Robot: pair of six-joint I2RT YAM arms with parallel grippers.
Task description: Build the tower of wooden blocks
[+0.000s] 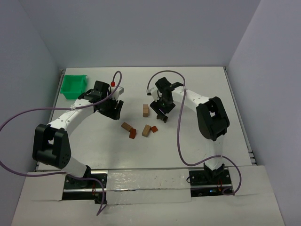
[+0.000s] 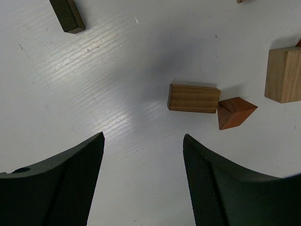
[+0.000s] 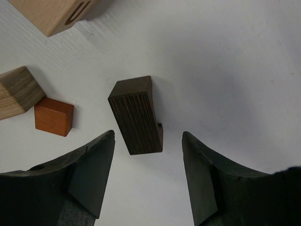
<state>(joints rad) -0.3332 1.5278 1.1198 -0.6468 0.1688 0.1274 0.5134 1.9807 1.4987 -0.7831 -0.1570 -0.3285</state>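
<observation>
No stack stands; the wooden blocks lie loose on the white table [image 1: 197, 141]. In the top view a tan block [image 1: 146, 110], a brown block [image 1: 126, 126], a reddish block [image 1: 132, 134], another tan block [image 1: 147, 130] and a small reddish block [image 1: 154, 128] lie mid-table. My right gripper [image 3: 148, 136] is open, with a dark brown block [image 3: 136, 115] lying just ahead of its fingertips, untouched. My left gripper [image 2: 143, 139] is open and empty, with a brown block [image 2: 194, 98] and a reddish wedge [image 2: 235, 112] ahead of it to the right.
A green plastic bin [image 1: 74, 86] stands at the back left. The right wrist view shows an orange-red cube [image 3: 54, 116], a tan block [image 3: 16, 92] and a pale lettered block [image 3: 51, 14]. The left wrist view shows a dark block [image 2: 68, 16] and a tan block [image 2: 283, 75].
</observation>
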